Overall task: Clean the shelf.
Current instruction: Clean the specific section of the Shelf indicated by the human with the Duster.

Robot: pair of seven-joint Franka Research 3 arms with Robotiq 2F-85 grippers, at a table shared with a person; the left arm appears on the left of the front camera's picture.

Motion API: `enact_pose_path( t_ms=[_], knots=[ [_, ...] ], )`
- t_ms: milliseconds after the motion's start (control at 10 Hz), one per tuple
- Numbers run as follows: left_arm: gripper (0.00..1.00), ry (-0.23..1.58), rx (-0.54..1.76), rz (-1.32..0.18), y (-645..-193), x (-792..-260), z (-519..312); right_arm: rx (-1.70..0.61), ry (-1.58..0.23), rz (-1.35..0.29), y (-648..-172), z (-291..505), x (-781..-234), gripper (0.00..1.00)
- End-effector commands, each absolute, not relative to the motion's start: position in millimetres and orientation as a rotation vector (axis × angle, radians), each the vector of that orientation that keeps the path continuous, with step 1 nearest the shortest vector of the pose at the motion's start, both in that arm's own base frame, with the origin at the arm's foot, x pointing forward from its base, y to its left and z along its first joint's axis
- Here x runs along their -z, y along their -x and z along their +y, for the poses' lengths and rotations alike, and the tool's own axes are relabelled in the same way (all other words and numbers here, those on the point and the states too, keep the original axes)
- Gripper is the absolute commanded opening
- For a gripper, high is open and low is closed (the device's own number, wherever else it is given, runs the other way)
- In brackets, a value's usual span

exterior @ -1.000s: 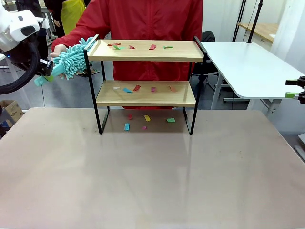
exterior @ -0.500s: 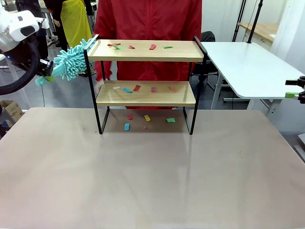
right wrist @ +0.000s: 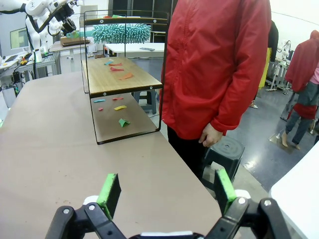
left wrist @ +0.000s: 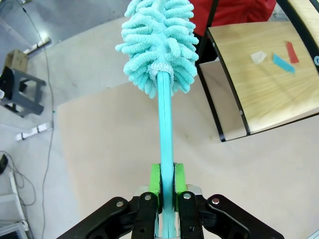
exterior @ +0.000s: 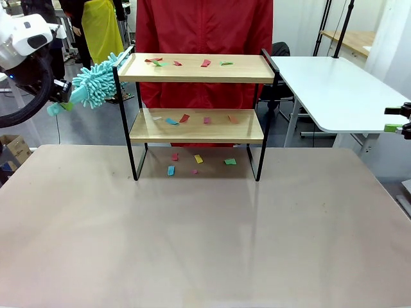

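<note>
I see the shelf [exterior: 192, 133] in the upper middle of the front view, on the table [exterior: 192, 244], with paper scraps [exterior: 184, 118] on both boards and underneath. At upper left my left gripper [left wrist: 167, 180] is clamped on the teal duster [exterior: 97, 85], whose head is just beside the shelf's top left rail. My right gripper [right wrist: 167, 190] is spread wide, holding nothing. A person [exterior: 205, 25] stands behind.

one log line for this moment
left tool: shut on duster | duster: beside shelf top left end | right tool: open | scraps: on both boards
</note>
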State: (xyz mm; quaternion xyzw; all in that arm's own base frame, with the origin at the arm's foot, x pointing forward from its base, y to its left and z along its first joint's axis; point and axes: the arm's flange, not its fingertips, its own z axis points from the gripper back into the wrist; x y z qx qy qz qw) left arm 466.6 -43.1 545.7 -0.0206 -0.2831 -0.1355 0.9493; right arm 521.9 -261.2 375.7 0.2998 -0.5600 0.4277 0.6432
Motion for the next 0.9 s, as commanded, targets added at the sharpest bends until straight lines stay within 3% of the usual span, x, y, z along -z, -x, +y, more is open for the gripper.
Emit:
enact_pose_path(
  t_ms=[0,100,200,300,800],
  knots=[
    [0.00,0.028,0.268,-0.579,-466.9,-547.1,-42.0,-0.979,-0.684,-1.277,-522.0,-258.5,-377.9,1.00],
    [0.00,0.028,0.268,-0.579,-466.9,-547.1,-42.0,-0.979,-0.684,-1.277,-522.0,-258.5,-377.9,1.00],
    [0.13,0.042,0.276,-0.576,-466.6,-545.7,-43.1,-0.979,-0.684,-1.277,-522.0,-258.5,-377.9,1.00],
    [0.13,-0.003,0.338,-0.611,-458.7,-571.4,-36.8,-0.979,-0.684,-1.277,-522.0,-258.5,-377.9,1.00],
    [0.13,-0.222,0.622,-0.156,-431.9,-681.9,-44.8,-0.979,-0.684,-1.277,-522.0,-258.5,-377.9,1.00]
  ],
)
